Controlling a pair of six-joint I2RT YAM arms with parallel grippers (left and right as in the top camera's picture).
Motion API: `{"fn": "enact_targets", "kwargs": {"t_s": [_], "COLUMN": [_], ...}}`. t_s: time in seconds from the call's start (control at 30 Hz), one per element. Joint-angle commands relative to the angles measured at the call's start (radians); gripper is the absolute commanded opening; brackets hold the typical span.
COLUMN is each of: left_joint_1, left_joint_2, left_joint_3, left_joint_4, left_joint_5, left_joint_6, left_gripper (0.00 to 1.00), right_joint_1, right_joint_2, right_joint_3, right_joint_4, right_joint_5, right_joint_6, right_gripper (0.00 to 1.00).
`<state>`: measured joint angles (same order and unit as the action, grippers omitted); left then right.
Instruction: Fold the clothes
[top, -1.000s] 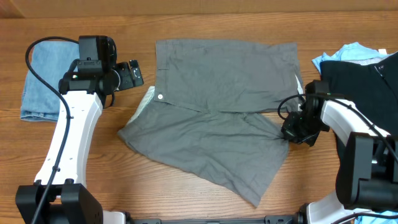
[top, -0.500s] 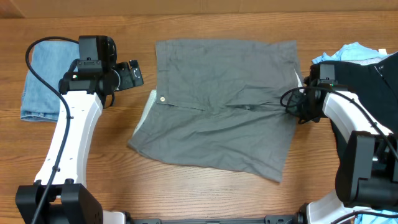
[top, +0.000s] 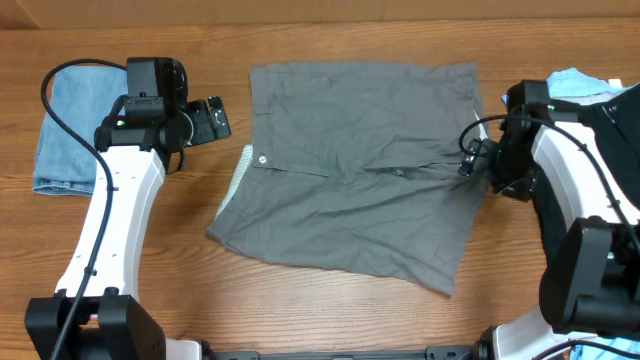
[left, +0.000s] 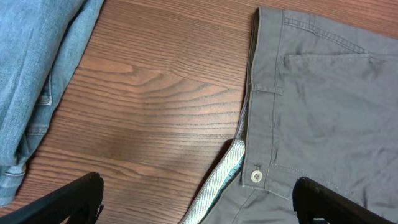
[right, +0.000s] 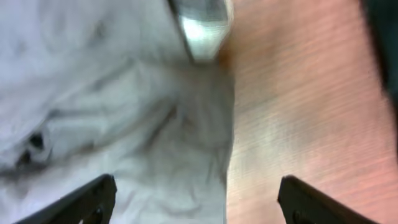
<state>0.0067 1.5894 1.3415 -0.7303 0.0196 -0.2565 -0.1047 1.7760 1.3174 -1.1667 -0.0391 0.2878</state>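
The grey shorts lie spread on the table's middle, wrinkled, with a button and pale lining at the left edge. My left gripper hovers open just left of the waistband; its wrist view shows the shorts, the button and the gripper with nothing between its fingers. My right gripper stands open over the right edge of the shorts; that gripper straddles the fabric's edge without holding it. A black garment and a light-blue one lie at far right.
A folded blue denim piece lies at the far left, also seen in the left wrist view as denim. Bare wood shows between it and the shorts. The right arm reaches over the black garment.
My right gripper pulled the shorts' right side up and to the right, straightening the splayed leg, then opened and let go. The left arm stayed still.
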Motion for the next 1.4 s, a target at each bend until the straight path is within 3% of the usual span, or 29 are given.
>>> {"fn": "enact_targets", "kwargs": {"t_s": [0.0,0.03,0.27,0.43,0.57,0.77,1.07,1.2,1.37], "left_joint_1": [0.0,0.0,0.0,0.0,0.0,0.0,0.0,0.0,0.0], "left_joint_2": [0.005,0.005,0.005,0.005,0.005,0.005,0.005,0.005,0.005], "left_joint_3": [0.003,0.003,0.003,0.003,0.003,0.003,0.003,0.003,0.003], "left_joint_4": [0.001,0.002,0.001,0.001,0.002,0.001,0.002,0.001,0.001], "left_joint_5": [0.006,0.006,0.007,0.006,0.006,0.006,0.006,0.007,0.006], "left_joint_6": [-0.013,-0.013,-0.013,-0.013,-0.013,-0.013,-0.013,-0.013,-0.013], "left_gripper": [1.0,1.0,1.0,1.0,1.0,1.0,1.0,1.0,1.0], "right_joint_1": [0.0,0.0,-0.001,-0.002,-0.003,-0.076,-0.097,-0.097,-0.097], "right_joint_2": [-0.021,-0.022,-0.024,-0.024,-0.024,-0.024,-0.024,-0.024,-0.024], "right_joint_3": [-0.015,-0.04,-0.262,-0.434,-0.499,-0.48,-0.42,-0.254,-0.049], "right_joint_4": [-0.096,-0.096,-0.012,0.156,0.202,0.137,0.128,0.026,-0.095], "right_joint_5": [-0.148,-0.2,-0.487,-0.475,-0.239,-0.053,-0.09,-0.248,-0.244], "right_joint_6": [-0.052,-0.087,-0.235,-0.141,0.034,0.133,0.08,-0.032,-0.034], "right_gripper": [0.58,0.04,0.04,0.04,0.04,0.04,0.04,0.04,0.13]}}
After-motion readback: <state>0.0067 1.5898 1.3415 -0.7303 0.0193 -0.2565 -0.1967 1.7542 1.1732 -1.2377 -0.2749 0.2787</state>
